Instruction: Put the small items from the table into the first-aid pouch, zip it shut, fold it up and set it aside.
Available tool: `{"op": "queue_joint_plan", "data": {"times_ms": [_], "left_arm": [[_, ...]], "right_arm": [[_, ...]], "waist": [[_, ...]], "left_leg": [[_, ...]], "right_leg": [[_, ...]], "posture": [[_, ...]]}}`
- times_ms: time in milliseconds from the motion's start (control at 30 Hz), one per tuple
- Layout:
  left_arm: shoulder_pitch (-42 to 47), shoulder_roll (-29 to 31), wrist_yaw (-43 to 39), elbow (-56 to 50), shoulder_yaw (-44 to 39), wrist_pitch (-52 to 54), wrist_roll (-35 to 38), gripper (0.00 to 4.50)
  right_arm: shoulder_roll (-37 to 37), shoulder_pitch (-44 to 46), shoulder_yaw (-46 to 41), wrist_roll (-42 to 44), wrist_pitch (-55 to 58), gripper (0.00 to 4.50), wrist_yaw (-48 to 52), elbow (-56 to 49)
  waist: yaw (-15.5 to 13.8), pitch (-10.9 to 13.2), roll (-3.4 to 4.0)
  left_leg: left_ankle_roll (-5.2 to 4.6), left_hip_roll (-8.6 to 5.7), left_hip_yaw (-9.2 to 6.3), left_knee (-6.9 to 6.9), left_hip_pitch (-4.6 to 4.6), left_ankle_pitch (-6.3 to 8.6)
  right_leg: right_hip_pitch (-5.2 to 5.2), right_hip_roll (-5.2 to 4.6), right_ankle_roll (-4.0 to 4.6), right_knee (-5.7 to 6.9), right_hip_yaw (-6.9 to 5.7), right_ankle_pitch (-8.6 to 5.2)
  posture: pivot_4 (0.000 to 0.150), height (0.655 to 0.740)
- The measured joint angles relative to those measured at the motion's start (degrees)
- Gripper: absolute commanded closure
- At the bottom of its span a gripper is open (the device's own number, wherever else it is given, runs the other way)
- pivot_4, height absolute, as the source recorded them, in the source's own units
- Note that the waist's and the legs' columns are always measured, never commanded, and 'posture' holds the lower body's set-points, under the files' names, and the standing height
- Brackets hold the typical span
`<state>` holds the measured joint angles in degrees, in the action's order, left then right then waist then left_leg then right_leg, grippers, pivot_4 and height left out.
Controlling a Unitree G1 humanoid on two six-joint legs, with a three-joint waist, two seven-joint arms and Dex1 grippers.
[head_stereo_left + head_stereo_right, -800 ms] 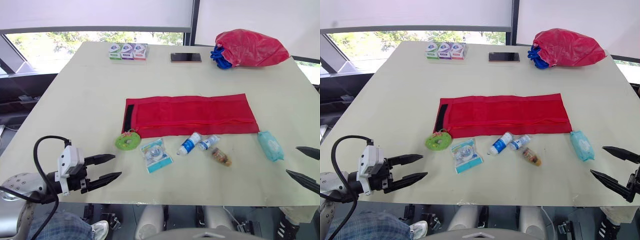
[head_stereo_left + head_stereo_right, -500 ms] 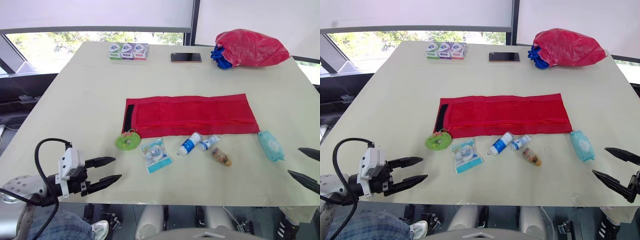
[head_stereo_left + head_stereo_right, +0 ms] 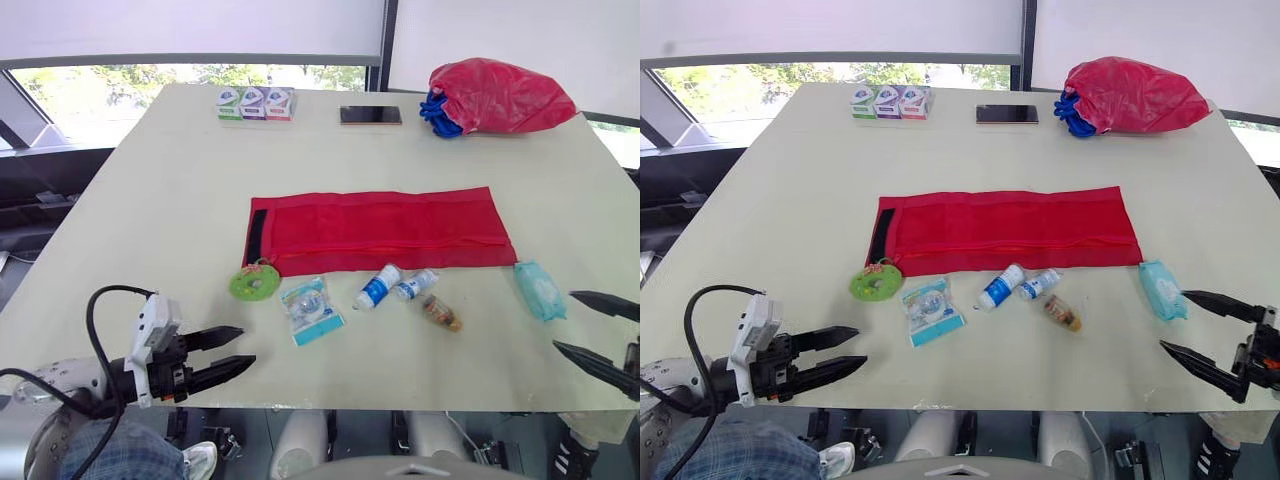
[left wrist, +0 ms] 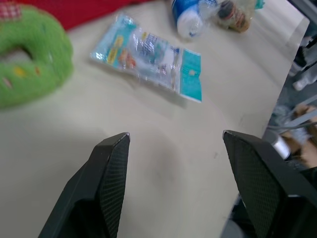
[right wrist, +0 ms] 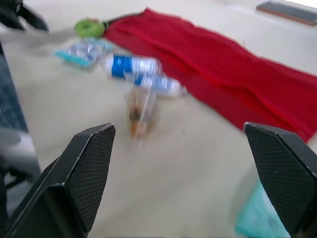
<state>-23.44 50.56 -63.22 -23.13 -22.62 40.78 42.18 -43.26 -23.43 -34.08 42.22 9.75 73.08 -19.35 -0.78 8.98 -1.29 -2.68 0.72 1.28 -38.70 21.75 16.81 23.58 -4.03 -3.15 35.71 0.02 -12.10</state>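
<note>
The red first-aid pouch [image 3: 380, 230] lies unfolded flat at the table's middle. Along its near edge lie a green ring toy [image 3: 254, 284], a clear packet with teal print [image 3: 312, 310], a blue-and-white bottle [image 3: 379, 287], a smaller clear bottle [image 3: 414, 285], a small wrapped brown item [image 3: 440, 313] and a teal tissue pack [image 3: 540, 291]. My left gripper [image 3: 232, 353] is open low over the near left edge, short of the packet [image 4: 148, 52]. My right gripper [image 3: 592, 331] is open at the near right edge, just right of the tissue pack.
At the far side stand three small boxes [image 3: 256, 103], a dark phone [image 3: 370, 115] and a red bag with blue fabric [image 3: 495, 97]. A black strip [image 3: 259, 233] marks the pouch's left end. The table's front edge [image 3: 400, 405] runs just below both grippers.
My left gripper has shifted slightly right along the near edge. My right gripper has come inward to the left, closer to the tissue pack. The items lie as before.
</note>
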Motion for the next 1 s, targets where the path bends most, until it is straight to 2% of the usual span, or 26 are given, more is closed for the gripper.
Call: {"op": "queue_joint_plan", "data": {"times_ms": [33, 167, 367, 600, 733, 767, 800, 900, 933, 1000], "left_arm": [[0.0, 0.0, 0.0, 0.0, 0.0, 0.0, 0.0, 1.27], [5.09, -1.77, 8.09, -1.1, 1.98, 11.63, 5.41, 1.27], [14.46, -11.02, 22.42, -0.9, 3.77, 23.24, 13.28, 1.27], [19.9, -15.14, 29.29, 0.54, 6.08, 25.33, 13.67, 1.27], [21.44, -16.91, 31.7, 0.78, 6.58, 25.8, 13.86, 1.27], [21.91, -17.72, 32.76, 1.11, 6.58, 25.92, 13.96, 1.82], [22.1, -17.91, 33.15, 1.37, 6.58, 25.96, 13.95, 2.05], [22.84, -18.83, 35.19, 2.72, 6.65, 25.74, 13.08, 3.32], [22.97, -18.75, 35.48, 3.02, 6.9, 25.51, 12.71, 3.96], [23.02, -18.74, 35.45, 3.42, 7.17, 25.1, 12.34, 4.46]], "right_arm": [[0.0, 0.0, 0.0, 0.0, 0.0, 0.09, 0.0, 0.0], [-0.12, 3.78, 3.51, 1.77, 3.74, 0.09, -3.99, -6.06], [0.41, 7.15, 7.99, 2.1, 5.6, 0.09, -8.55, -10.9], [1.19, 12.16, 13.04, 1.81, 8.63, 0.09, -16.78, -16.57], [0.78, 10.88, 14.13, 0.42, 9.75, 0.09, -18.52, -18.16], [0.78, 10.65, 14.65, -0.23, 9.99, 0.0, -18.76, -18.17], [0.78, 10.62, 14.82, -0.36, 9.99, 0.0, -18.83, -18.17], [0.99, 10.09, 15.32, -1.0, 9.99, 0.0, -19.77, -18.23], [1.11, 9.9, 15.32, -1.35, 9.88, 0.0, -19.82, -18.22], [1.22, 9.32, 15.36, -1.99, 9.39, 0.0, -19.59, -18.06]], "waist": [[0.0, 0.0, 0.01], [-0.08, 0.02, 0.02], [-0.06, -0.01, -0.07], [-0.25, -0.19, 0.09], [-0.28, -0.25, 0.16], [-0.24, -0.25, 0.16], [-0.2, -0.25, 0.17], [-0.11, -0.25, 0.16], [-0.1, -0.25, 0.16], [-0.11, -0.25, 0.15]], "left_leg": [[0.0, 0.0, -0.01, 0.0, 0.0, 0.0], [0.0, -0.03, -0.03, -0.03, 0.01, 0.0], [0.01, -0.11, -0.09, -0.03, 0.03, -0.01], [0.08, -0.18, -0.15, -0.09, -0.03, -0.07], [0.08, -0.2, -0.15, -0.09, -0.03, -0.07], [0.08, -0.2, -0.15, -0.09, -0.03, -0.07], [0.08, -0.21, -0.15, -0.09, -0.03, -0.07], [0.08, -0.21, -0.16, -0.09, -0.03, -0.07], [0.08, -0.21, -0.15, -0.09, -0.02, -0.07], [0.07, -0.21, -0.15, -0.09, -0.01, -0.07]], "right_leg": [[0.01, 0.0, 0.0, 0.0, -0.01, 0.0], [0.01, -0.01, 0.0, 0.0, -0.03, 0.0], [-0.03, -0.02, 0.24, 0.06, -0.06, 0.16], [-0.1, -0.01, 0.25, 0.12, -0.05, 0.16], [-0.12, -0.01, 0.26, 0.11, -0.04, 0.16], [-0.12, -0.01, 0.26, 0.11, -0.04, 0.16], [-0.12, -0.01, 0.25, 0.11, -0.04, 0.16], [-0.12, 0.01, 0.26, 0.11, -0.04, 0.16], [-0.12, 0.01, 0.26, 0.11, -0.04, 0.16], [-0.11, 0.01, 0.26, 0.1, -0.04, 0.16]], "posture": [[0.15, 0.74], [0.15, 0.74], [0.15, 0.74], [0.15, 0.74], [0.15, 0.74], [0.15, 0.74], [0.15, 0.74], [0.15, 0.74], [0.15, 0.74], [0.15, 0.74]]}}
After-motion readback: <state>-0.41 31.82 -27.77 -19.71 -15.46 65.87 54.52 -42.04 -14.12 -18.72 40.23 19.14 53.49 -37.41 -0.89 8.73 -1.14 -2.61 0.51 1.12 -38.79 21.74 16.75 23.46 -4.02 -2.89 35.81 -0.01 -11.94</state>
